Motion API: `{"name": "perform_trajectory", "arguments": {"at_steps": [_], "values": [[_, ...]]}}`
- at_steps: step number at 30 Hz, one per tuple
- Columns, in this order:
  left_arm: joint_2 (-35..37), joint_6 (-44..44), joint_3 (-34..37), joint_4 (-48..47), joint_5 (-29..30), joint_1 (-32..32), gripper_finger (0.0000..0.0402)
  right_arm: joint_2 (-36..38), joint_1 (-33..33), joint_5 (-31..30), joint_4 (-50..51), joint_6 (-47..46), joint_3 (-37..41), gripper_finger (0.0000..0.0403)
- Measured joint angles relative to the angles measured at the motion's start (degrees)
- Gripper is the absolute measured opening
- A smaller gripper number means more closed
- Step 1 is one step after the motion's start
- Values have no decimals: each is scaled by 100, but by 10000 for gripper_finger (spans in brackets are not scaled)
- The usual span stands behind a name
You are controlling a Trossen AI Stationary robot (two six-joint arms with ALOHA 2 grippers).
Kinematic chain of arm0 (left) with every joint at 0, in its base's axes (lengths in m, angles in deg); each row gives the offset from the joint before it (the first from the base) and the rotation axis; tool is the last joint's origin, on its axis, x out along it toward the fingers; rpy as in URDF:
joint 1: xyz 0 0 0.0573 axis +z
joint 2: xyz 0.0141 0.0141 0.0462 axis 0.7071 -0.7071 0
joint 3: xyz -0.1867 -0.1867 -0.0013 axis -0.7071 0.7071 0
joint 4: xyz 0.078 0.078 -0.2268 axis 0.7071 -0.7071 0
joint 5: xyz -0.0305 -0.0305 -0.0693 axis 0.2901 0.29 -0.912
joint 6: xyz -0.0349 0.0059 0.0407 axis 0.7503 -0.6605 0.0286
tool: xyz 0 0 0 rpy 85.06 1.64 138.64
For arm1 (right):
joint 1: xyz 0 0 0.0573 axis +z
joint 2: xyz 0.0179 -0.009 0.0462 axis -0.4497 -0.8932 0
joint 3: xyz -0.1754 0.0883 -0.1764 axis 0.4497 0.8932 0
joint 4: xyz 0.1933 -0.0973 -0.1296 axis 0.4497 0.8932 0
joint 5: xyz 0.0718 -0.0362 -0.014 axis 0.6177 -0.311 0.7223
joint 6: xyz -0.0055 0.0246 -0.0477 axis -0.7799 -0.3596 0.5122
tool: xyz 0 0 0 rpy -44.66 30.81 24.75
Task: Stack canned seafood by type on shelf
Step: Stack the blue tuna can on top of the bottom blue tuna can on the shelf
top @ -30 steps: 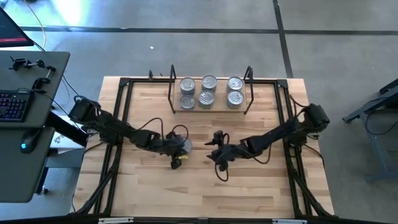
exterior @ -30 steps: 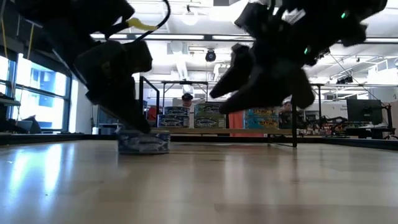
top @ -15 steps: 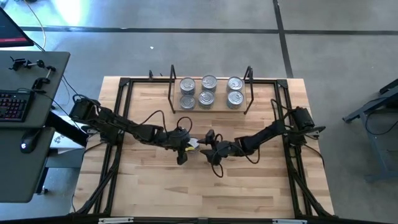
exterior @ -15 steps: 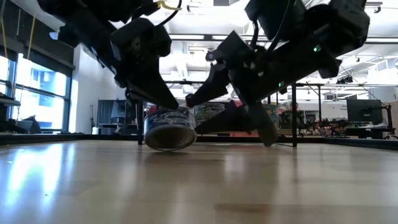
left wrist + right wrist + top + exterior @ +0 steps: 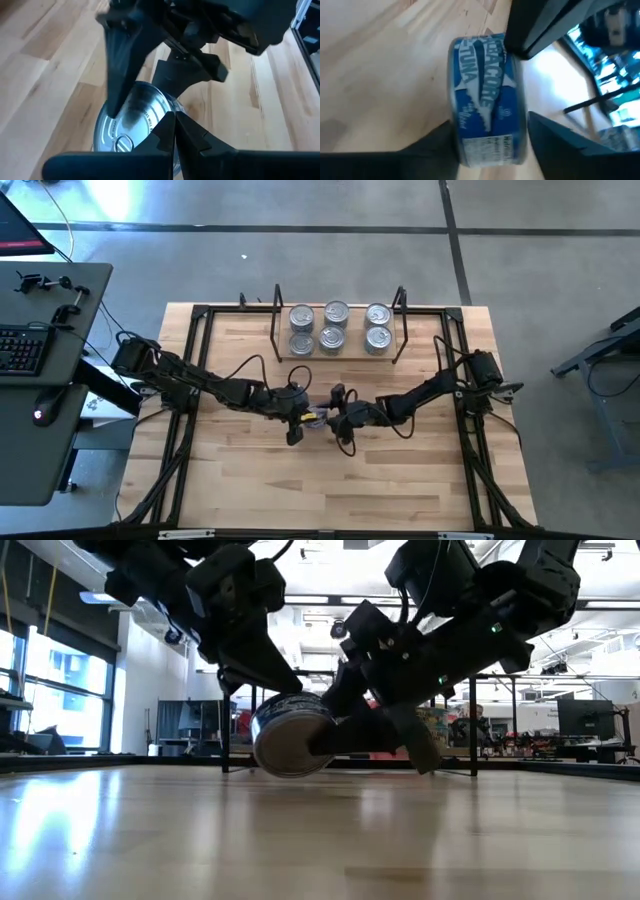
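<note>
My left tool [image 5: 300,417] is clenched on a short round blue-labelled silver tin [image 5: 290,733], held tilted just above mid-bench. My right tool [image 5: 335,418] straddles its wall, fingers still apart, approaching from the right. The light-wood shelf [image 5: 335,352] lies beyond.

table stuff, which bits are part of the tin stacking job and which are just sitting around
Part of the job:
- blue-label tuna tin, between both grippers
- six tins on the shelf
- shelf
- left gripper
- right gripper

Just lying about:
- keyboard
- mouse
</note>
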Motion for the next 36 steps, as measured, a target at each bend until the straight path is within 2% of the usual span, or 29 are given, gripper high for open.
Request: {"name": "perform_trajectory", "arguments": {"at_steps": [3,4,7,10,20,22,24,26,29,32,36], "values": [[27,-303,-1,-18,51,2,1,0,8,32,149,-660,0,132],[56,-392,-1,-23,77,4,1,0,13,27,181,-890,0,121],[221,-798,-10,82,181,-6,9,7,13,-40,319,-1435,-6,124],[310,-1584,-19,264,181,-43,37,7,13,-52,328,-1650,-7,124],[-25,-2899,-12,583,323,-81,210,7,-20,-3,279,-1674,-4,124],[-199,-3196,-12,570,619,-158,230,7,-58,6,272,-1704,-4,124],[-390,-3335,-42,534,1244,-262,239,7,-101,4,269,-1734,-4,124],[-555,-3409,-86,531,1620,-349,240,7,-120,-4,249,-1733,-4,124],[-757,-3374,-180,475,1861,-447,241,6,-138,-6,235,-1737,-4,124],[-874,-3178,-265,239,2392,-514,240,4,-138,-4,235,-1797,-4,124],[-872,-3129,-294,141,2484,-558,215,4,-138,-10,233,-1866,-4,124]]}}
